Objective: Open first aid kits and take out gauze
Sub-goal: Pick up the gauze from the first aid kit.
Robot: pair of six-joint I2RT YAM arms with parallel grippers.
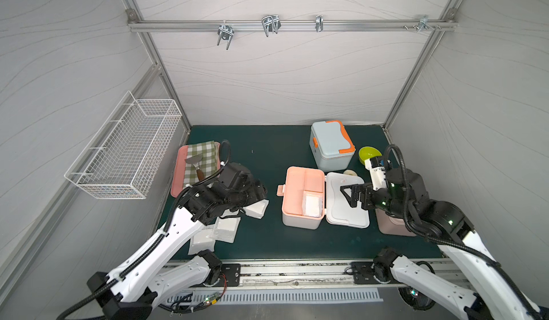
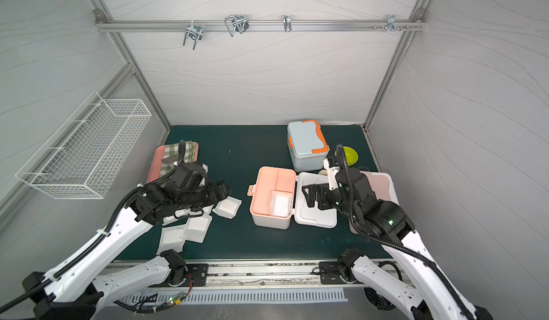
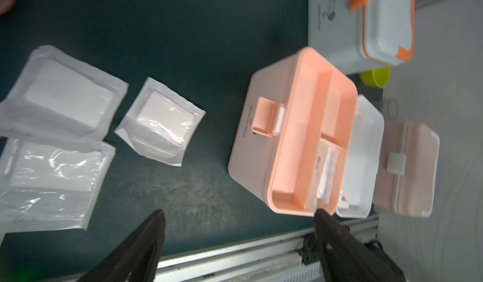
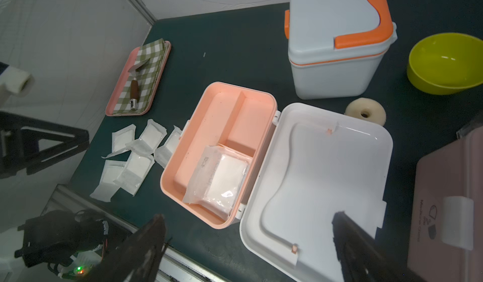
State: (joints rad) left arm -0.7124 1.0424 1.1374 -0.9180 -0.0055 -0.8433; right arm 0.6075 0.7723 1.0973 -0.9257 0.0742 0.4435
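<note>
Left wrist footage is bounded at its near edge by the left tool (image 3: 237, 213), whose fingers (image 3: 146, 241) are spread wide with nothing held between them. Loose gauze packets (image 3: 159, 121) are laid flat on the dark green surface (image 3: 198, 58) a little ahead of that tool and off to one side, and none is touched by it. In both top views these packets are seen gathered near the front edge on the left side. Some overlap one another, and several are partly covered by the left arm.

Farther in, at mid-surface, the white kit with peach trim (image 1: 300, 185) is stood open, with its white lid (image 1: 347, 214) folded out flat to the right. One more wrapped gauze pad (image 4: 222, 178) is left inside, in the near compartment on the hinge side. The right tool (image 4: 249, 216) is held above the open lid with its fingers wide apart and empty, pointed toward the kit. The pad lies near its fingertips but apart from them.

The pale pink kit (image 4: 441, 181) is set just right of the lid with its own lid down, largely hidden under the right arm. Behind it a cream doughnut (image 4: 366, 113) and a green bowl (image 4: 444, 63) are placed.

At the back the light blue kit with orange trim (image 1: 331, 143) is stood closed. At the far left a pink tray (image 1: 178, 170) is covered with a checked cloth (image 1: 202, 155).
</note>
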